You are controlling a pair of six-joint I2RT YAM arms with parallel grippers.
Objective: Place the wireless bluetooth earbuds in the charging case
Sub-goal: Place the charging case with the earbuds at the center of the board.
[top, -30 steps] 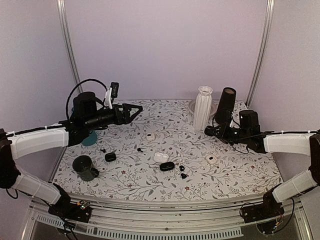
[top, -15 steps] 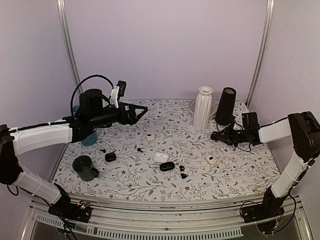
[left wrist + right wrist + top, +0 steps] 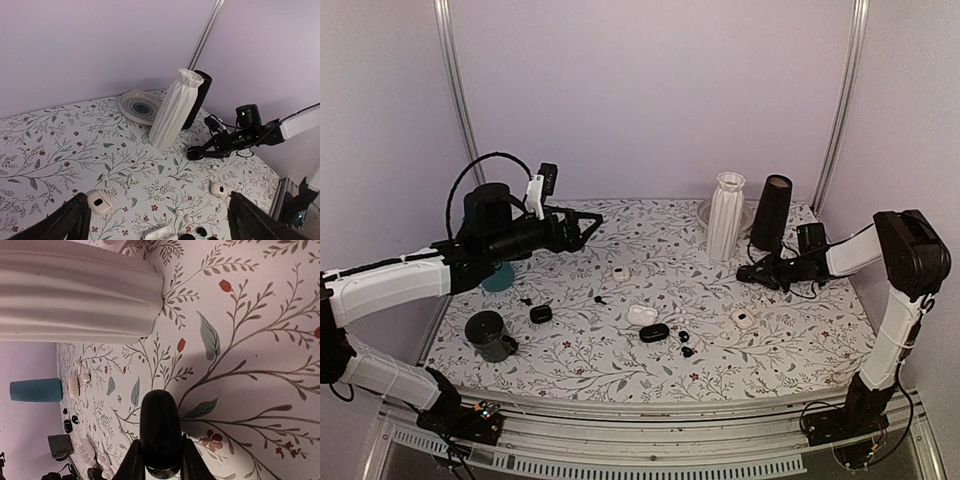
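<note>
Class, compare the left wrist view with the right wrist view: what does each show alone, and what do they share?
Only the left wrist view shows the tall black cylinder. Only the right wrist view shows the teal cup and, close up, the glossy black rounded piece pinched in the right gripper. Both show the grey ringed ceramic plate, the white ribbed vase and the floral tablecloth.

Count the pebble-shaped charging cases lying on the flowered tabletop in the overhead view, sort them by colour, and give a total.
White rounded plastic charging cases: 3
Black rounded plastic charging cases: 2
Total: 5
</note>
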